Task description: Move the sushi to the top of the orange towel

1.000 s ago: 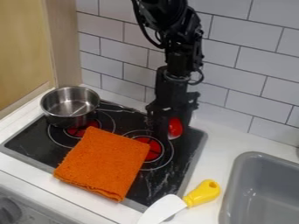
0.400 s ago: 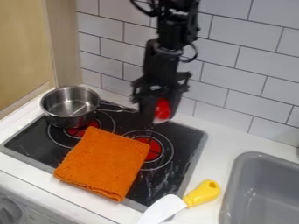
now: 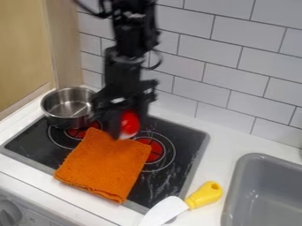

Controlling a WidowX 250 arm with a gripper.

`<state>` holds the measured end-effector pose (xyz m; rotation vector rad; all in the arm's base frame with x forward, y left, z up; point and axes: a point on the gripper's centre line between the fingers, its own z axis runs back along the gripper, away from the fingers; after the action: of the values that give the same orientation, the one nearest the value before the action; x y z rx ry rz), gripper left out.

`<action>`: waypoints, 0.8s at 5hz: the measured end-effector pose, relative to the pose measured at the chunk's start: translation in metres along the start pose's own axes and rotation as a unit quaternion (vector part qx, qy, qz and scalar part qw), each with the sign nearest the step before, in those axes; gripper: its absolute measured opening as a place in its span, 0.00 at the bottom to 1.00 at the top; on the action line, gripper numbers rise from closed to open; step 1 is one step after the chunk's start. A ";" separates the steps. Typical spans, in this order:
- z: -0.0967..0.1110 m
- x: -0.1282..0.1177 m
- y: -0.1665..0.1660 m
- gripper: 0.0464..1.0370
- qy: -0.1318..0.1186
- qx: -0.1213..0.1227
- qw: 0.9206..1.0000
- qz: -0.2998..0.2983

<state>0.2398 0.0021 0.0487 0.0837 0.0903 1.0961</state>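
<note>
Gripper (image 3: 122, 130) is holding the red and white sushi (image 3: 130, 123), narrowed onto it. Sushi is hanging at the fingertips, by the far edge of the orange towel (image 3: 103, 165); can't tell if they're touching. Towel is lying below the gripper and toward the camera, on the black stove (image 3: 158, 183). Metal pot (image 3: 58, 121) is sitting just beside the gripper, camera-left. Yellow-handled spatula (image 3: 204, 195) and gray sink (image 3: 234, 185) are sitting well apart from the gripper, nearer the camera, camera-right.

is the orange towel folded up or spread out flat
Folded: the orange towel lies as a small, thick pad with layered edges along its near side.
</note>
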 end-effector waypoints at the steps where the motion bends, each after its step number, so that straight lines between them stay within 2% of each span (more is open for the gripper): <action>1: -0.014 0.000 0.014 0.50 0.017 -0.004 1.000 0.007; 2: -0.030 0.006 0.012 0.50 0.031 -0.003 0.999 0.006; 3: -0.038 0.007 0.008 0.50 0.037 -0.011 0.999 0.004; 4: -0.042 0.004 0.013 0.55 0.039 -0.008 0.999 0.006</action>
<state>0.2259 0.0127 0.0087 0.0273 0.1519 1.1118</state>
